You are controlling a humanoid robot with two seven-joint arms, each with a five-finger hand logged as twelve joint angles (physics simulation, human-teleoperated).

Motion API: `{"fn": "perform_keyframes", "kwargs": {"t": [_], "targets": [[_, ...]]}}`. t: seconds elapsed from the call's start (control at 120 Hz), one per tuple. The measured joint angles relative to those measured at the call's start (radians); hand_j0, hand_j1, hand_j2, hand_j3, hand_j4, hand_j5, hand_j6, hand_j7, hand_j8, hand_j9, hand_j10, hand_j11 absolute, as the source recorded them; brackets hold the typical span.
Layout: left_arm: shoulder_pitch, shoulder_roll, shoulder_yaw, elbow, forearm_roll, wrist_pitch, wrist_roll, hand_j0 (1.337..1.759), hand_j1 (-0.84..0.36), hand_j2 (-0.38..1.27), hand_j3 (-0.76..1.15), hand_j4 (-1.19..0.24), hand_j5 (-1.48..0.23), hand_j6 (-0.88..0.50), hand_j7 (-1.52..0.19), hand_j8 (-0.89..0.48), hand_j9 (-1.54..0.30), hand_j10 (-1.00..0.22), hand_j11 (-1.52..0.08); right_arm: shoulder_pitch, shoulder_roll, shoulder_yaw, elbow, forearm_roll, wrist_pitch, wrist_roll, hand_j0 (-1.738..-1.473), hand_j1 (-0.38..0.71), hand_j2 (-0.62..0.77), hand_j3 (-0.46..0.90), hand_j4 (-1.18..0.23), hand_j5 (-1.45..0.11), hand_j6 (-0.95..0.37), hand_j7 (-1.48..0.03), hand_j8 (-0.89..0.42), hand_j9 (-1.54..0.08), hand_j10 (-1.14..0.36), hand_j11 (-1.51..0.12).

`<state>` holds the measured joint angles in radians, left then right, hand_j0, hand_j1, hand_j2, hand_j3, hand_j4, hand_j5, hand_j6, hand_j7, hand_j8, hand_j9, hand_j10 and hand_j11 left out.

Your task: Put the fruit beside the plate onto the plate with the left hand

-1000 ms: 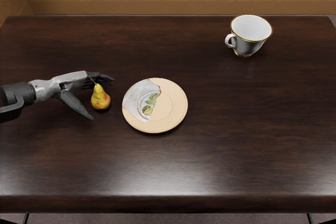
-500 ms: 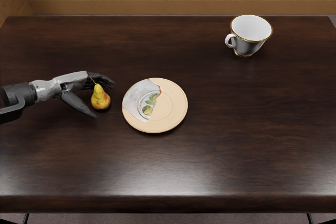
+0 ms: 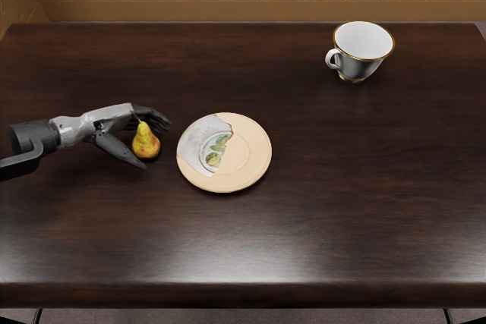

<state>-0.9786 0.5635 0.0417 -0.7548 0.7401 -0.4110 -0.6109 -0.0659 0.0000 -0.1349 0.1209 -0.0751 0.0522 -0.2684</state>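
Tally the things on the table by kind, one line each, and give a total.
pear: 1
plate: 1
cup: 1
Total: 3

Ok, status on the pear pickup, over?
Left hand open, fingers and thumb either side of pear. Pear upright on table, left of plate. Nothing between them. Right hand out of view.

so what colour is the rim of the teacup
Gold, on a white teacup; the head view shows it best.
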Motion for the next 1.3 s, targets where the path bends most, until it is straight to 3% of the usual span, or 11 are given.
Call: {"fn": "perform_keyframes", "kwargs": {"t": [0.55, 0.858, 1.3], "targets": [[-0.001, -0.010, 0.032, 0.004, 0.010, 0.019, 0.000, 1.658, -0.17, 0.09, 0.00, -0.44, -0.56, -0.45, -0.56, -0.45, -0.57, -0.40, -0.56, 0.000, 0.000, 0.000, -0.001, 0.000, 0.000, 0.000, -1.658, -0.35, 0.00, 0.00, 0.00, 0.00, 0.00, 0.00, 0.00, 0.00, 0.00, 0.00], [-0.005, -0.008, 0.040, 0.001, 0.013, 0.021, 0.000, 1.658, -0.31, 0.12, 0.00, -0.56, -0.72, -0.56, -0.72, -0.58, -0.73, -0.52, -0.72, -0.006, 0.000, 0.000, -0.001, 0.000, 0.000, 0.000, -1.658, -0.35, 0.00, 0.00, 0.00, 0.00, 0.00, 0.00, 0.00, 0.00, 0.00, 0.00], [-0.005, -0.008, 0.040, 0.000, 0.031, 0.018, 0.000, 1.651, -0.46, 0.13, 0.00, -0.78, -1.01, -0.76, -1.01, -0.39, -1.02, -0.33, -1.04, -0.006, 0.000, 0.000, -0.001, 0.000, 0.000, 0.000, -1.658, -0.35, 0.00, 0.00, 0.00, 0.00, 0.00, 0.00, 0.00, 0.00, 0.00, 0.00]]}}
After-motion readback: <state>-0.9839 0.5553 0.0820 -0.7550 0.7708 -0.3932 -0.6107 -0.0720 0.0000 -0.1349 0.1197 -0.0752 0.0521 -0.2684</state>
